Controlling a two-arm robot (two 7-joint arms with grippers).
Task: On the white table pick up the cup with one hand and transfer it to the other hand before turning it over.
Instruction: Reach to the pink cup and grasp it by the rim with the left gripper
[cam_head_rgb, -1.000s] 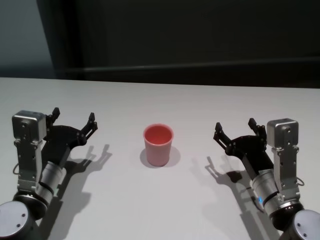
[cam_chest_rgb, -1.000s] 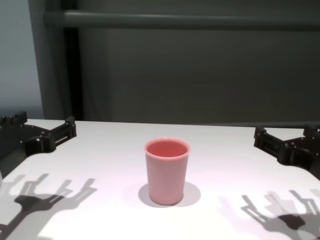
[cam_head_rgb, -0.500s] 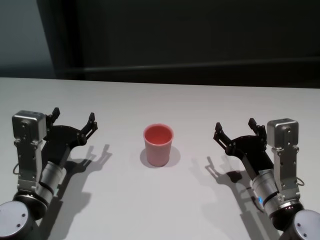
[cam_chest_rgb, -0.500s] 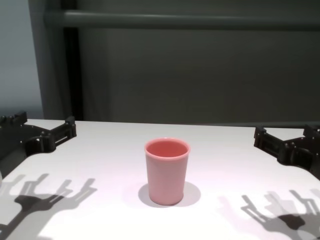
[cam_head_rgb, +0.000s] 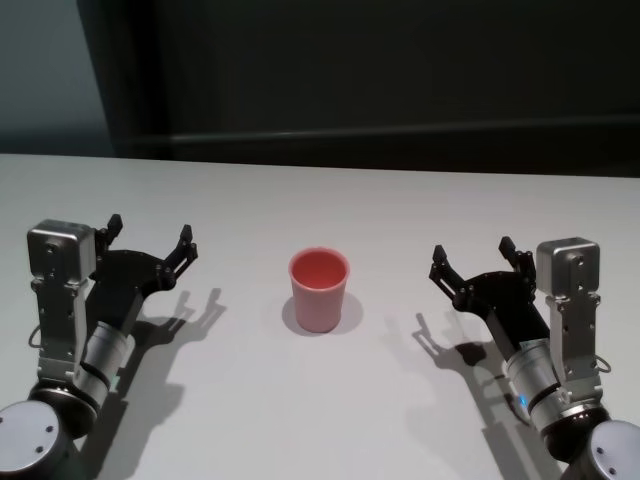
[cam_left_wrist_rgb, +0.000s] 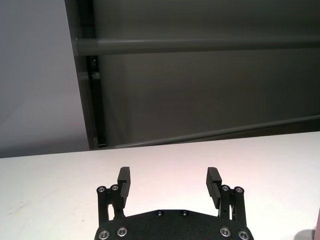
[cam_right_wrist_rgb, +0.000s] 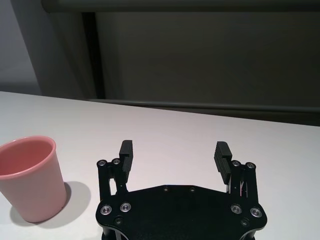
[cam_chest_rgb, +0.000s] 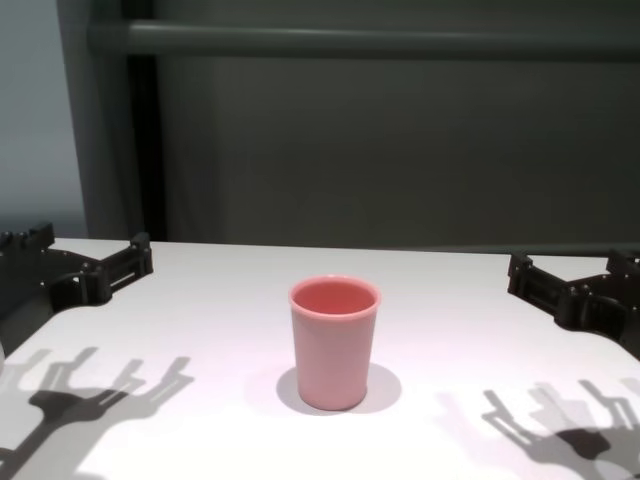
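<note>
Pink plastic cup (cam_head_rgb: 319, 290): one item, upright, mouth up, interior bare, standing on the white table (cam_head_rgb: 330, 410) about midway between its left and right edges and somewhat nearer the front edge than the far one; it casts a soft shadow on the tabletop around its base. Nothing touches it, and the tabletop on every side of it lies open, with no object between it and either arm. Left gripper (cam_head_rgb: 148, 239): held above the table toward the left edge, well apart from the cup, both black fingers spread wide and gripping nothing; its forked shadow falls on the table just to its right. The left wrist view shows its two finger pads (cam_left_wrist_rgb: 124, 179) parted over bare tabletop, with only a sliver of the cup at the picture's border. Right gripper (cam_head_rgb: 473, 258): held above the table toward the right edge, likewise well apart from the cup, fingers spread wide and holding nothing, shadow on the table beside it. The right wrist view shows the cup standing off to one side of its parted fingers. Background: dark wall panel behind the far edge, carrying a horizontal grey rail (cam_chest_rgb: 360, 40).
</note>
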